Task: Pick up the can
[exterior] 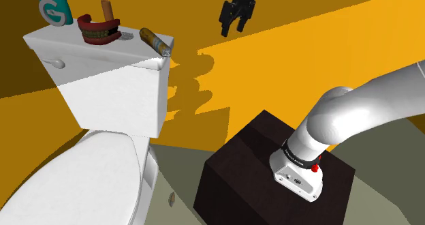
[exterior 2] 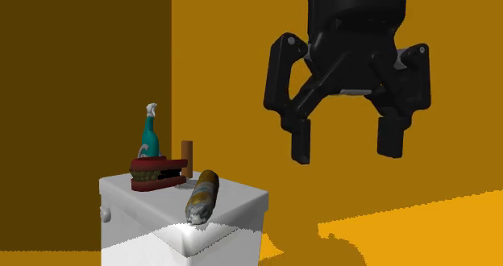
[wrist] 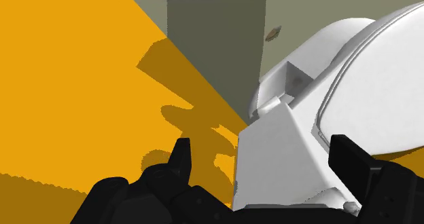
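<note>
Shoulder view: black end effector point(exterior: 231, 27), spread and empty, hangs at three o'clock of the brown cylindrical can point(exterior: 155, 42) atop the white toilet tank point(exterior: 116, 87); approach and grasp remain.

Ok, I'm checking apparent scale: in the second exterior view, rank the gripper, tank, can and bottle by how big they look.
1. gripper, though it seems nearest the camera, so its true size is unsure.
2. tank, cut off at the bottom edge.
3. can and bottle: about alike; the bottle is partly hidden.
</note>
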You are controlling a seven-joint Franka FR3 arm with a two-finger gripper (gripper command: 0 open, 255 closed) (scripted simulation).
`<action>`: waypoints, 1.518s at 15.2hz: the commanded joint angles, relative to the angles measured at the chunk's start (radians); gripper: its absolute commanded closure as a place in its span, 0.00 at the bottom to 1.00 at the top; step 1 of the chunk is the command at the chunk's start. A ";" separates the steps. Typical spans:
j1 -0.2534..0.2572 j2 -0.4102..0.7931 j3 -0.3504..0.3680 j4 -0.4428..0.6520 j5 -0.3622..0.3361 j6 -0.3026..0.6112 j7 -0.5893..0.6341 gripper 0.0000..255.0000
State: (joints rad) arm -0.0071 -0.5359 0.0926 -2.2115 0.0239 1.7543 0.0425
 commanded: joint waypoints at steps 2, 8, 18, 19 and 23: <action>0.006 0.111 0.022 0.064 0.008 0.047 0.024 0.00; 0.018 0.332 0.064 0.223 0.006 0.108 0.075 0.00; 0.062 0.726 0.111 0.605 -0.042 0.115 0.162 0.00; 0.069 0.769 0.114 0.654 -0.049 0.108 0.169 0.00; 0.094 0.898 0.118 0.800 -0.069 0.091 0.189 0.00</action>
State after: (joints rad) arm 0.0812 0.3371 0.2097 -1.4385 -0.0411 1.8466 0.2267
